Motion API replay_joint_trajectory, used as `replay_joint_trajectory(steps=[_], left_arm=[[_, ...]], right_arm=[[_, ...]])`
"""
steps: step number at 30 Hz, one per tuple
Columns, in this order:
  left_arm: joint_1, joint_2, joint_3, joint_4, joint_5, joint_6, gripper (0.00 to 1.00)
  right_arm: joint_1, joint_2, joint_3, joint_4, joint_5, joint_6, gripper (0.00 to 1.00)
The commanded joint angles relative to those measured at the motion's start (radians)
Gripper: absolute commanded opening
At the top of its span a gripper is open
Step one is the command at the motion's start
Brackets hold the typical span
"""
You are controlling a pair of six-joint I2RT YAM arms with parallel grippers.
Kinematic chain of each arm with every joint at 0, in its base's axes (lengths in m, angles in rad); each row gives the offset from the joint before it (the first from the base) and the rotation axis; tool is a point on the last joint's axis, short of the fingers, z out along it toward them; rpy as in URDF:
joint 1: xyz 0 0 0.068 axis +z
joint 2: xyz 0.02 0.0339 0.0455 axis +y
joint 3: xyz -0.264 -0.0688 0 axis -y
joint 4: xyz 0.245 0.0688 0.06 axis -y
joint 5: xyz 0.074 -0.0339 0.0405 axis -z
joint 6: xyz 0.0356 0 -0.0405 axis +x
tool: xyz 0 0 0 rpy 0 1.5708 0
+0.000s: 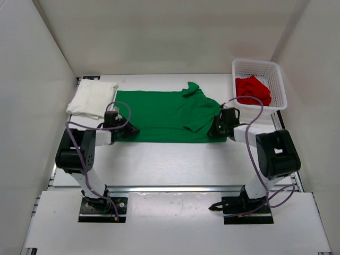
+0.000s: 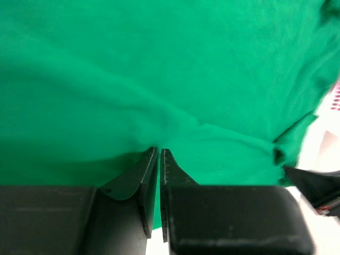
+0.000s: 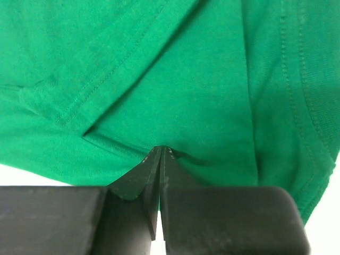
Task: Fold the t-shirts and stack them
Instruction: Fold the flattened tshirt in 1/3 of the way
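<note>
The green t-shirt (image 1: 159,114) lies spread flat mid-table, with one sleeve folded over near its right side. My left gripper (image 1: 128,129) sits at the shirt's near left edge, and in the left wrist view the gripper (image 2: 159,150) is pinched on green cloth (image 2: 170,79). At the near right edge is my right gripper (image 1: 213,130). Seen from the right wrist, this gripper (image 3: 161,149) is shut on a hem fold of the green shirt (image 3: 186,79). The white t-shirt (image 1: 91,99) lies folded at the back left. The red t-shirt (image 1: 253,90) is bunched in the basket.
A white mesh basket (image 1: 279,85) stands at the back right corner, just behind the right arm. White walls close in the table on the left, back and right. Bare table surface (image 1: 170,159) runs between the shirt and the arm bases.
</note>
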Motion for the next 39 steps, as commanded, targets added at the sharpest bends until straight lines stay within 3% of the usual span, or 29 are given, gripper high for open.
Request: replay_joint_trajectory(steps=[1, 4, 8, 12, 14, 18, 22, 25, 26, 27, 28, 34, 35, 37, 38, 39], left_arm=[[0.08, -0.082, -0.175, 0.038, 0.1, -0.01, 0.19], [0.131, -0.243, -0.322, 0.054, 0.139, -0.045, 0.2], [0.125, -0.429, -0.417, -0.069, 0.114, 0.018, 0.21], [0.129, -0.611, -0.513, -0.123, 0.1, 0.03, 0.23], [0.129, -0.684, -0.493, -0.164, 0.056, 0.045, 0.27], [0.069, -0.739, -0.354, -0.207, 0.002, 0.101, 0.34], [-0.009, -0.708, -0.275, -0.23, -0.036, 0.138, 0.44], [-0.061, -0.682, -0.283, -0.175, -0.055, 0.144, 0.57], [-0.079, -0.673, -0.287, -0.153, -0.055, 0.147, 0.66], [-0.098, -0.658, -0.281, -0.144, -0.053, 0.154, 0.98], [-0.105, -0.649, -0.278, -0.143, -0.049, 0.159, 0.99], [-0.145, -0.589, -0.29, -0.054, 0.028, 0.154, 0.99], [-0.161, -0.58, -0.295, -0.032, 0.031, 0.145, 0.92], [-0.172, -0.576, -0.301, -0.012, 0.031, 0.139, 0.68], [-0.182, -0.576, -0.301, -0.012, 0.027, 0.139, 0.46], [-0.196, -0.584, -0.309, -0.017, 0.011, 0.141, 0.4]], right_arm=[[-0.019, -0.094, -0.172, -0.047, -0.004, 0.041, 0.0], [-0.031, -0.205, -0.337, -0.005, -0.056, 0.081, 0.0], [-0.011, -0.395, -0.515, 0.003, -0.096, 0.148, 0.0], [0.052, -0.593, -0.553, -0.076, -0.011, 0.17, 0.0], [0.07, -0.648, -0.522, -0.092, -0.006, 0.159, 0.02], [0.082, -0.685, -0.395, -0.126, 0.002, 0.11, 0.21], [0.139, -0.592, -0.365, -0.045, -0.053, 0.113, 0.27], [0.213, -0.508, -0.37, 0.017, -0.064, 0.135, 0.3], [0.234, -0.495, -0.369, 0.018, -0.053, 0.148, 0.29], [0.257, -0.471, -0.362, 0.049, -0.055, 0.153, 0.29], [0.256, -0.454, -0.365, 0.051, -0.049, 0.156, 0.3], [0.259, -0.402, -0.367, 0.092, -0.059, 0.168, 0.3], [0.248, -0.383, -0.367, 0.104, -0.072, 0.168, 0.3], [0.236, -0.369, -0.355, 0.118, -0.072, 0.167, 0.3], [0.228, -0.35, -0.349, 0.124, -0.076, 0.159, 0.29], [0.218, -0.343, -0.339, 0.13, -0.078, 0.156, 0.29]])
